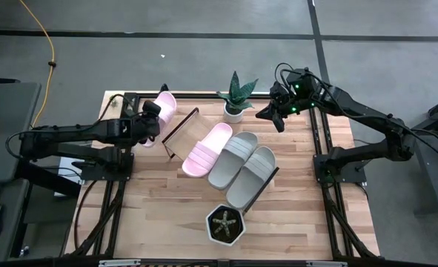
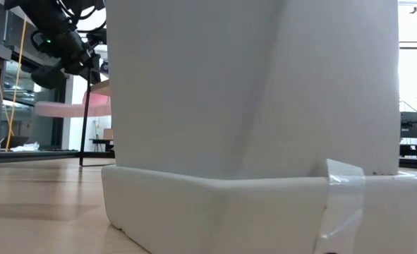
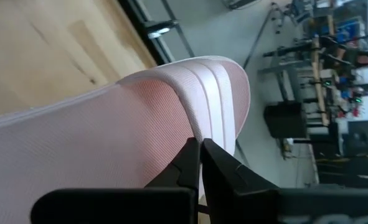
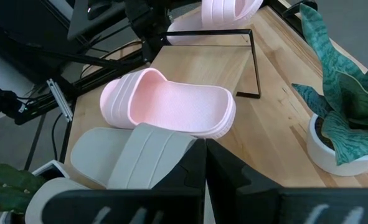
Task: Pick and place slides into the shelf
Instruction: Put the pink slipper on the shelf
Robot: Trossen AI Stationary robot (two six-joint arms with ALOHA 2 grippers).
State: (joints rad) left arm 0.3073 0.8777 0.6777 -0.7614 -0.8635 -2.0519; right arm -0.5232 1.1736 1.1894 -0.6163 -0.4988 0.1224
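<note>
My left gripper (image 1: 153, 119) is shut on a pale pink slide (image 1: 164, 108) at the shelf's far-left end; the left wrist view shows its ribbed strap (image 3: 216, 87). The shelf (image 1: 180, 132), a light board with black end frames, lies slantwise on the table. On it rest a second pink slide (image 1: 207, 149) (image 4: 171, 106) and two grey-beige slides (image 1: 232, 158) (image 1: 252, 175), soles down, side by side. My right gripper (image 1: 269, 115) (image 4: 203, 168) is shut and empty, hovering off the shelf's far-right side beside a potted plant. My left gripper holds the pink slide by the edge of its strap (image 3: 199, 134), pinched between the two fingers, one finger (image 3: 185, 163) on the footbed side under the strap and the other on the ribbed outside. It comes roughly level from the table's left. The slide looks tilted and raised off the tabletop.
A green plant in a white pot (image 1: 237, 100) (image 4: 339, 118) stands at the far edge between the two grippers. A white hexagonal pot (image 1: 226, 226) near the table's near edge fills most of the low view (image 2: 250, 127). Bare tabletop (image 1: 307, 193) lies right of the shelf.
</note>
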